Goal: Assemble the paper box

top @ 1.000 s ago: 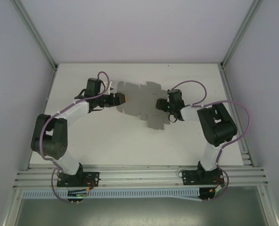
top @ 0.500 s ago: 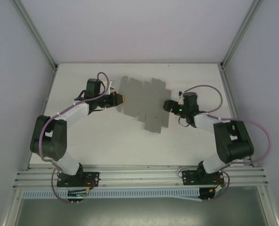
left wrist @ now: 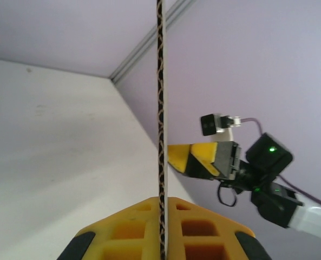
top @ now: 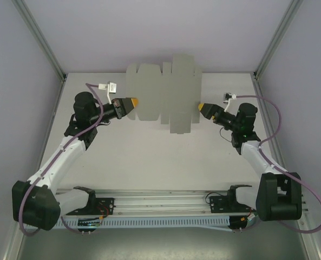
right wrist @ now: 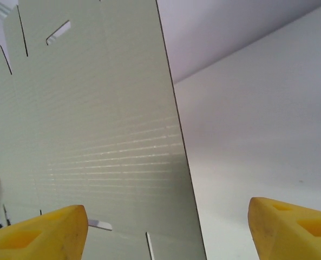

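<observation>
- Item under check: paper box – not folded, a flat grey die-cut sheet with flaps, notches and slots along its edges.
- Position: held up above the far part of the table, broad face toward the overhead cam. In that view its far edge overlaps the far wall. No contact with the table surface seen.
- Left gripper: clamped on the sheet's left edge, near its near-left corner, arm reaching in from the left.
- Left wrist cam: sheet appears edge-on as a thin vertical line with the corrugated core visible. It runs straight down into the left gripper. The yellow fingers are pressed against both faces, no gap to either side.
- Right gripper: jaws wide apart, holding nothing. Its tip sits just beside the sheet's right edge, approx. level with the left gripper. Contact with the edge – cannot tell.
- Right wrist cam: the two fingers stand well apart at the frame's lower corners, right gripper unloaded. The sheet fills the left half beyond them, and its right edge falls in the gap between the fingers.
- Sheet surface: fine ribbing and several cut slots visible, no creases or folds seen.
- Left wrist cam also catches the right gripper beyond the sheet, to the right.
</observation>
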### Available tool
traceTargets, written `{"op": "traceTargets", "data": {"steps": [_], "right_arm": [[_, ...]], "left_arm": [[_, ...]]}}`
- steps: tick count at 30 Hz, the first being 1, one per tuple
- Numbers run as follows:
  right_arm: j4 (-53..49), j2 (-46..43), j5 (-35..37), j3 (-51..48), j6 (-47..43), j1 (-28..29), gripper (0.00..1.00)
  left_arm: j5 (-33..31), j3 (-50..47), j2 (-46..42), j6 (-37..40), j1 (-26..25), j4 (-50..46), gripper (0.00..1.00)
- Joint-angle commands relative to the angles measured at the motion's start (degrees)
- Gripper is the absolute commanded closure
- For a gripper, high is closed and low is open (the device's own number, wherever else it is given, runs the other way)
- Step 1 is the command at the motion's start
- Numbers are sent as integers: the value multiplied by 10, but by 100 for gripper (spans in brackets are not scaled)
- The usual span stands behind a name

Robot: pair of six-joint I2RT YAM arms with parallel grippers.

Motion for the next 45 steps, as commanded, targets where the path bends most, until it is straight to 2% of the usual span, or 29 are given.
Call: {"op": "traceTargets", "data": {"steps": [1, 5, 9, 13, 15, 18, 22, 24, 28, 31, 34, 38, 42, 45], "right_arm": [[82, -15, -58, 14, 64, -1, 24], [114, -3, -87, 32, 90, 8, 32], [141, 13, -103, 50, 111, 24, 44], [162, 10, -100, 53, 120, 28, 70], [117, 0, -93, 61, 96, 30, 76], [-4, -20, -61, 79, 21, 32, 85], [-148, -55, 30, 101, -82, 45, 96], [-233, -73, 99, 123, -157, 72, 100], [-393, -68, 264, 192, -294, 157, 100], [-450, -40, 349, 237, -327, 195, 100], [-468, -10, 381, 270, -351, 231, 100], [-497, 37, 462, 324, -397, 311, 100], [-503, 78, 461, 361, -410, 348, 100], [-506, 104, 489, 379, -438, 367, 100]], "left_arm": [[35, -15, -34, -44, -2, 64, 100], [44, -27, -63, -58, -2, 83, 100], [48, -31, -74, -57, -2, 85, 100], [24, -32, -86, -39, -2, 58, 100], [16, -31, -87, -31, -2, 45, 100], [5, -33, -88, -22, -2, 33, 100], [-19, -36, -91, -10, -2, 13, 100], [-49, -35, -90, 3, -2, -15, 100], [-91, -42, -66, 11, -2, -37, 100], [-84, -44, -37, 7, -4, -24, 100], [-94, -44, -11, 8, -6, -20, 100], [-105, -36, 27, 10, -17, -16, 100], [-114, -31, 64, 10, -34, -5, 100], [-111, -37, 87, -3, -39, 6, 100]]}}
